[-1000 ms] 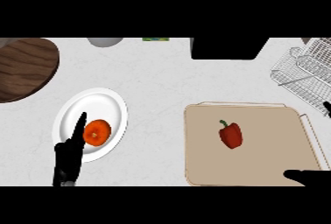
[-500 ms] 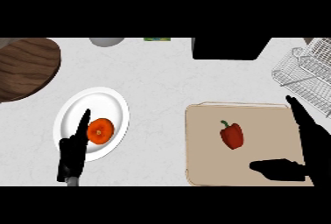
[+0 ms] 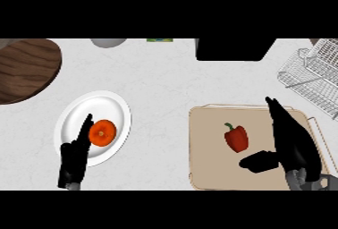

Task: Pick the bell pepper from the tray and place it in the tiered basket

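A red bell pepper (image 3: 236, 137) with a green stem lies on the beige tray (image 3: 211, 165) at the lower right. My right hand (image 3: 291, 142) is over the tray just right of the pepper, fingers straight and pointing away from me, thumb stretched out below the pepper, not touching it. The wire tiered basket (image 3: 314, 77) stands at the right edge, beyond the tray. My left hand (image 3: 74, 156) rests open at the lower left, fingers up, overlapping the rim of a white plate.
The white plate (image 3: 79, 117) holds an orange round fruit (image 3: 102, 133). A dark wooden board (image 3: 23, 67) sits at the far left. A black box (image 3: 234, 48), a grey bowl (image 3: 107, 42) and a small green item (image 3: 159, 40) line the back edge.
My right hand has come up from the lower right corner onto the tray and now stands beside the pepper. The left hand has barely shifted.
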### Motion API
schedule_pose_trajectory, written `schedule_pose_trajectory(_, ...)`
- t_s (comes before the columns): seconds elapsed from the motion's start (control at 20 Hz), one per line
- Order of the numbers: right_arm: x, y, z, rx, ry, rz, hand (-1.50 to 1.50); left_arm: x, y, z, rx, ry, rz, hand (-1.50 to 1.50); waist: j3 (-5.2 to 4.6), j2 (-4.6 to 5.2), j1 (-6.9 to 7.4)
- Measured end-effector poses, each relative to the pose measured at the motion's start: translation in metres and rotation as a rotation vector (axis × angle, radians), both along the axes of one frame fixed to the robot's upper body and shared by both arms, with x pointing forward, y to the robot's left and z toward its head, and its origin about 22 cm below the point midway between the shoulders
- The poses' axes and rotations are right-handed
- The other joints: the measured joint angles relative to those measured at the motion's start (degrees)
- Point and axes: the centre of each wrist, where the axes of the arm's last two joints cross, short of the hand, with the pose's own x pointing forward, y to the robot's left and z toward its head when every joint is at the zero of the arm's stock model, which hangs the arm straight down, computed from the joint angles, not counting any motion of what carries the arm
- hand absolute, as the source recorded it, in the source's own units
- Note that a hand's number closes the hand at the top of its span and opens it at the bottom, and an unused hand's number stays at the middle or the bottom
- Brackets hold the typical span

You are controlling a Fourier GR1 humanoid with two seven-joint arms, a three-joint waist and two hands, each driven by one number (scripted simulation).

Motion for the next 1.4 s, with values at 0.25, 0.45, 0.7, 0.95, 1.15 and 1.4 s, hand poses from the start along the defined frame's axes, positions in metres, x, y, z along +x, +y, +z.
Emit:
schedule_pose_trajectory(0.25, 0.010, 0.018, -0.005, 0.017, 0.033, 0.022, -1.50, -0.004, 0.000, -0.003, 0.003, 0.003, 0.005, 0.00, 0.06, -0.07, -0.25)
schedule_pose_trajectory(0.45, 0.019, 0.026, -0.012, 0.015, 0.064, 0.027, -1.50, -0.003, -0.001, -0.002, -0.003, 0.004, 0.003, 0.00, 0.06, -0.09, -0.33)
schedule_pose_trajectory(0.7, 0.032, 0.030, -0.023, -0.008, 0.154, 0.024, -1.50, -0.002, 0.001, 0.000, -0.001, 0.013, 0.008, 0.00, -0.01, -0.02, -0.27)
schedule_pose_trajectory(0.95, 0.038, 0.029, -0.028, -0.014, 0.215, 0.021, -1.50, -0.003, 0.001, -0.001, -0.002, 0.013, 0.003, 0.00, 0.00, -0.06, -0.44)
schedule_pose_trajectory(1.15, 0.046, 0.033, -0.032, -0.009, 0.246, 0.021, -1.50, -0.007, 0.000, -0.002, 0.001, 0.003, 0.001, 0.00, 0.03, -0.08, -0.40)
schedule_pose_trajectory(1.4, 0.051, 0.030, -0.040, -0.008, 0.286, 0.012, -1.50, -0.007, 0.000, 0.000, -0.004, 0.006, 0.002, 0.00, 0.02, -0.07, -0.49)
